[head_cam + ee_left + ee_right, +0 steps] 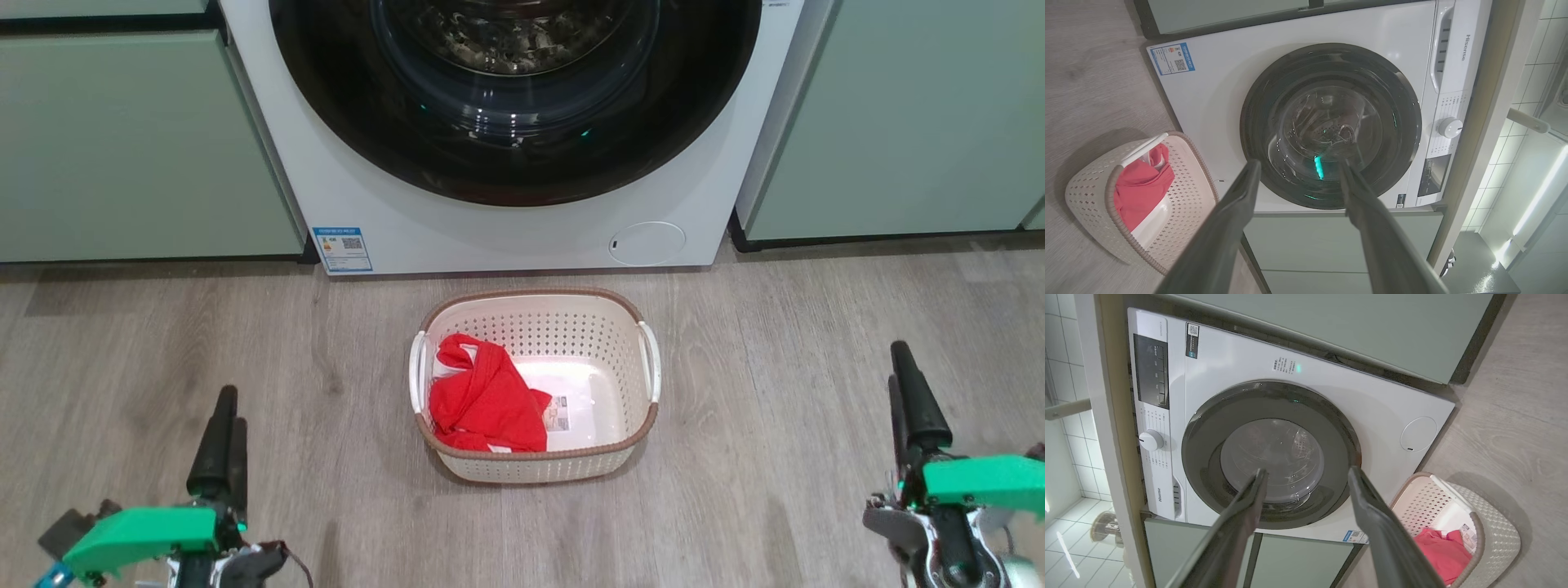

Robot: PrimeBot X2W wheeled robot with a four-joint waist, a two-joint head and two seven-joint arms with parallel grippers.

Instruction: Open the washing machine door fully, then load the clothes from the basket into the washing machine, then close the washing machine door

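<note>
Opening step, apparently: the washing machine door (343,122) stands shut, left claw (232,407) and right claw (896,363) spread empty, so its rim needs grasping next.

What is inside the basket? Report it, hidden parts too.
The basket holds the clothes, bunched red fabric against its left side, and a label on its bare bottom. Whatever lies beneath the fabric is covered.

Closed washing machine door (522,175) behind basket (531,327); open floor (775,392) either side.
</note>
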